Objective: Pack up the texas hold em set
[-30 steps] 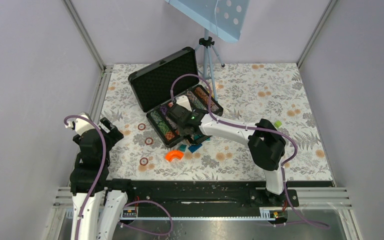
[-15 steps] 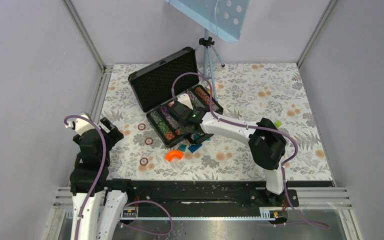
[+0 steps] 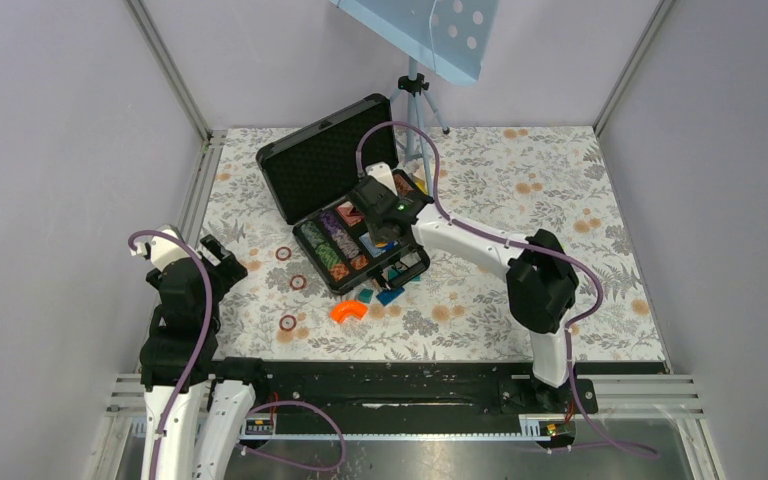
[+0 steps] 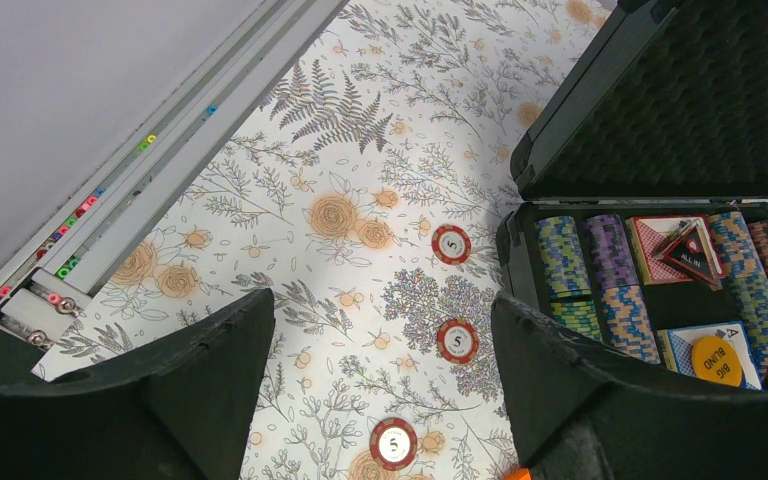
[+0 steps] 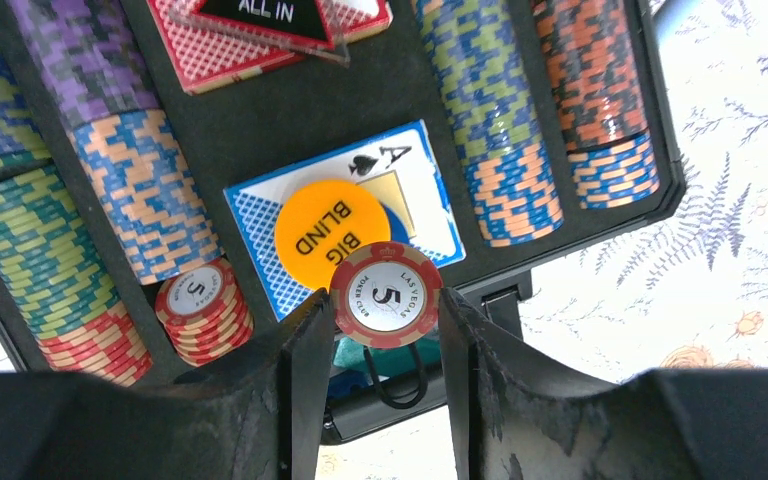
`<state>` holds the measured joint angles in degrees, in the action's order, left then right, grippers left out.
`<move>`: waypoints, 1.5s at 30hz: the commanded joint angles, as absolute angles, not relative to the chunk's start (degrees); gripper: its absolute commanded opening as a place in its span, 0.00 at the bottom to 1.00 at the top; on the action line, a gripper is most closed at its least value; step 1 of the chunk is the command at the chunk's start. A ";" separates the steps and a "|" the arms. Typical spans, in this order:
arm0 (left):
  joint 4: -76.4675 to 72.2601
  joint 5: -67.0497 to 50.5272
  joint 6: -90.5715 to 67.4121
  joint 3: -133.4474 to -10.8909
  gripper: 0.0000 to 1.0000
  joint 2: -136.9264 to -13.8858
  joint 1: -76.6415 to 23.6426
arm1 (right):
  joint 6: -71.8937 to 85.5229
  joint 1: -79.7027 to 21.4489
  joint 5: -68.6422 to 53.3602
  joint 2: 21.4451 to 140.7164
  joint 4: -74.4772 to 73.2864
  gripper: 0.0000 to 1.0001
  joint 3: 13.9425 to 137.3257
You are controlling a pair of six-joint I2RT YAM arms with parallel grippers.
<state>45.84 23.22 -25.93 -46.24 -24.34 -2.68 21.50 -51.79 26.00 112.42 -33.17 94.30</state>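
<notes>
Seen from above, a floral tabletop is filling a booth of pale lilac walls. A tripod is standing at its far edge under a blue perforated panel. The black briefcase is lying open in the upper middle of the frame, lid leaning toward the upper left. The right arm is stretching from the lower right, wrist hanging over the tray. The left arm is sitting folded at the left edge. Three loose chips are lying left of the case, with an orange curved piece and teal blocks just below it.

In the left wrist view, the left gripper is holding its fingers wide apart above the cloth, gripping nothing. The loose chips are lying between them and the open case is sitting at upper right.

In the right wrist view, the right gripper is clamping a red "5" chip edge-on between its fingers. It is overlapping the orange Big Blind button, which is resting on the blue card deck. Rows of striped chips are flanking both sides, a red deck is showing at the top, and a short red stack is sitting lower left.
</notes>
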 commanded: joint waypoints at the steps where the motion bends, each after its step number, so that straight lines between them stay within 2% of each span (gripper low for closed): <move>1: 43.59 24.50 -25.65 -46.37 0.79 -24.13 -2.88 | 20.04 -50.57 25.89 111.22 -34.80 0.48 97.99; 7: 43.59 24.32 -25.59 -46.32 0.79 -24.08 -2.89 | 20.92 -50.45 25.61 108.72 -34.85 0.48 94.30; 14: 43.43 24.02 -25.61 -46.23 0.79 -24.19 -2.94 | 22.02 -50.41 25.84 101.94 -31.44 0.48 82.29; 31: 43.42 23.99 -25.57 -46.24 0.79 -24.22 -2.99 | 21.80 -50.44 26.11 102.23 -31.98 0.48 82.88; 36: 43.45 23.80 -25.56 -46.24 0.79 -24.26 -2.99 | 23.68 -50.60 24.26 99.34 -32.31 0.47 79.44; 45: 43.25 23.51 -25.49 -46.12 0.79 -24.27 -2.99 | 30.22 -61.39 23.98 95.09 -31.91 0.47 68.22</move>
<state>45.80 23.20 -25.93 -46.24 -24.34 -2.81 25.32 -55.61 24.36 97.43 -31.81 71.40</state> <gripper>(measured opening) 0.786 0.482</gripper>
